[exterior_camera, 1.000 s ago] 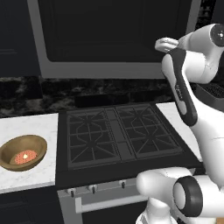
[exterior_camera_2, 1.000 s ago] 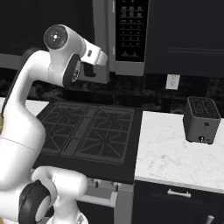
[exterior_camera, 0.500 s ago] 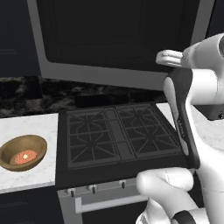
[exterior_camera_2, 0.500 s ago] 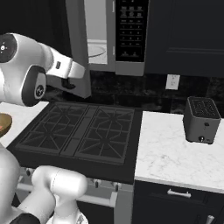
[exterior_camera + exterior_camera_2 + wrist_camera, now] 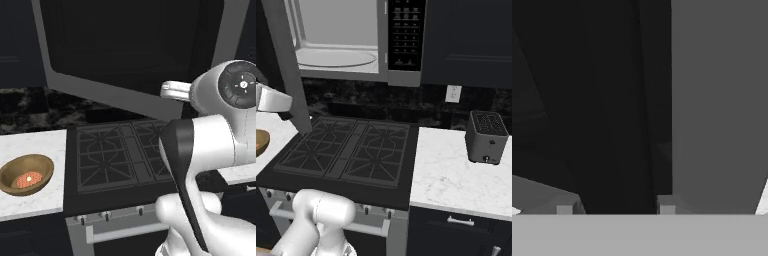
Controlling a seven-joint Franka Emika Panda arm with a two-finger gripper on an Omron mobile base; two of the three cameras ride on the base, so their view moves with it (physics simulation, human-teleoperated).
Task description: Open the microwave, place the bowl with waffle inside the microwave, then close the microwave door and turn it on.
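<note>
My claw (image 5: 614,210) sits right up against the microwave door (image 5: 135,60), its tips barely peeking up before dark glass and grey frame; I cannot tell whether it is released or clenched. The door hangs swung wide open over the stove (image 5: 351,152). Behind it the microwave (image 5: 356,40) shows its pale interior and black button panel. The bowl (image 5: 26,174) sits on the white bench (image 5: 30,145) left of the stove, the waffle (image 5: 28,179) inside it. A toaster (image 5: 486,137) stands on the right bench (image 5: 456,175).
</note>
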